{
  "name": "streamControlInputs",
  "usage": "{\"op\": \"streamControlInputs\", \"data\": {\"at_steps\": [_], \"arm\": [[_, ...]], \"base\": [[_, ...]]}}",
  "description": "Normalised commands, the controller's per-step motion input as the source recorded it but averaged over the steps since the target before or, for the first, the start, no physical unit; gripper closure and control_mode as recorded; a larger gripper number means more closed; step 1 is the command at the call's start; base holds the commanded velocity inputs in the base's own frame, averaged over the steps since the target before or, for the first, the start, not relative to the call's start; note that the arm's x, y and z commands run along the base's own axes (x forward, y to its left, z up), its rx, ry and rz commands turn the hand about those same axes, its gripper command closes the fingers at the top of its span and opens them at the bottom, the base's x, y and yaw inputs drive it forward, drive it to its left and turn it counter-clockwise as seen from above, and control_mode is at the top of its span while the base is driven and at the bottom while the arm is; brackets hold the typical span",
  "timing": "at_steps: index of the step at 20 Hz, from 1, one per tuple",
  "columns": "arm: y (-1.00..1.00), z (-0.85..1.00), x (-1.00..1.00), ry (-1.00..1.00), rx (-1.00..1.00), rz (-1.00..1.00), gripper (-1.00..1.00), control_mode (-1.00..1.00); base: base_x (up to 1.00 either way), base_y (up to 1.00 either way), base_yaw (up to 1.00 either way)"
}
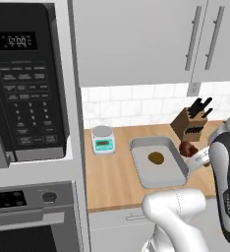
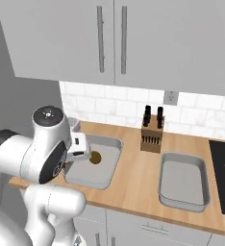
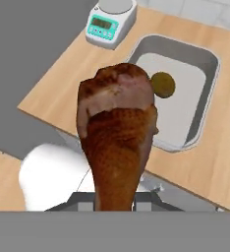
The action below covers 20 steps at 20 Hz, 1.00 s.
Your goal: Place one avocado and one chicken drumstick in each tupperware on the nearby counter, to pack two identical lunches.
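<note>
The gripper [image 1: 194, 156] was clamped on the dark reddish-brown chicken drumstick [image 3: 118, 129], holding it by its thin bone end. In the hand view the drumstick's long axis ran straight away from the gripper, with the thick meaty end pointing outward, toward the surface [image 1: 117, 182] below. In the left base view the drumstick [image 1: 187, 148] hung above the right edge of the near tupperware [image 1: 157, 182], just in front of the knife block [image 1: 190, 125].

An olive-brown avocado [image 1: 156, 158] lay inside that tupperware, near its middle and apart from the drumstick. A white kitchen scale [image 1: 103, 139] with a teal display stood on the surface just left of the tray's far corner. In the right base view the second tupperware [image 2: 184, 181] sat well apart on the same surface, to the right of the knife block [image 2: 152, 130] and beside the black cooktop [image 2: 224, 175].
</note>
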Motion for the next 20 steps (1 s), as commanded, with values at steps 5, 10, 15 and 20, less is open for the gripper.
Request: {"op": "streamControlInputs", "data": {"at_steps": [5,10,15,20], "arm": [[-0.05,-0.82,0.55,0.00,-0.02,0.65,1.00,-1.00],[0.07,-0.75,0.56,0.00,-0.10,0.28,1.00,-1.00],[0.01,-0.36,0.47,0.00,-0.01,0.06,1.00,-1.00],[0.00,-0.40,0.51,0.00,0.00,0.05,1.00,-1.00]], "base": [[0.00,0.00,0.00],[0.00,0.00,0.00],[0.00,0.00,0.00],[0.00,0.00,0.00]]}}
